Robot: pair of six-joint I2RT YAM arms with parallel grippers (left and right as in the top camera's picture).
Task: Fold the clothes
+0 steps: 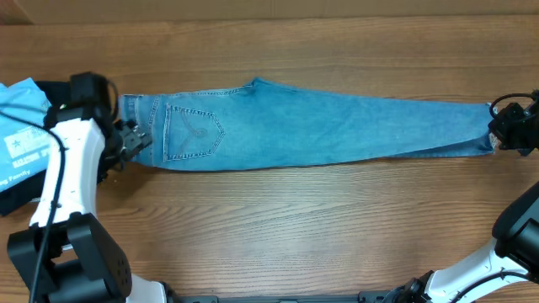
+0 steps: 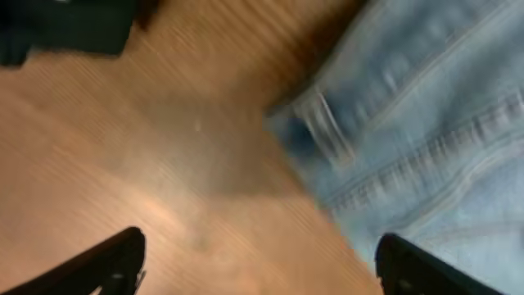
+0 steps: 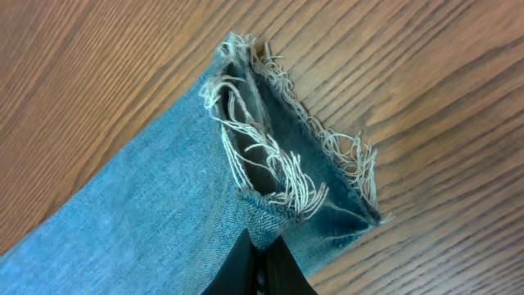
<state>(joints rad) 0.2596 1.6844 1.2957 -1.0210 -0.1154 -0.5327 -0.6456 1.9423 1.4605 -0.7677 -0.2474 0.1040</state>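
Observation:
The light-wash denim jeans (image 1: 320, 126) lie flat across the table, folded leg on leg, with the waistband at the left and the frayed ankle hems at the right. My left gripper (image 1: 133, 141) is open at the waistband's near corner. In the left wrist view its fingers (image 2: 262, 262) straddle bare wood, with the waistband and a belt loop (image 2: 327, 131) just ahead and to the right. My right gripper (image 1: 498, 135) is shut on the jeans at the frayed hem (image 3: 286, 176). The right wrist view shows its fingers (image 3: 260, 246) pinching the denim.
A light blue T-shirt with white print (image 1: 21, 126) lies on dark folded garments (image 1: 13, 198) at the left edge, next to my left arm. Wooden table (image 1: 295, 227) stretches in front of the jeans.

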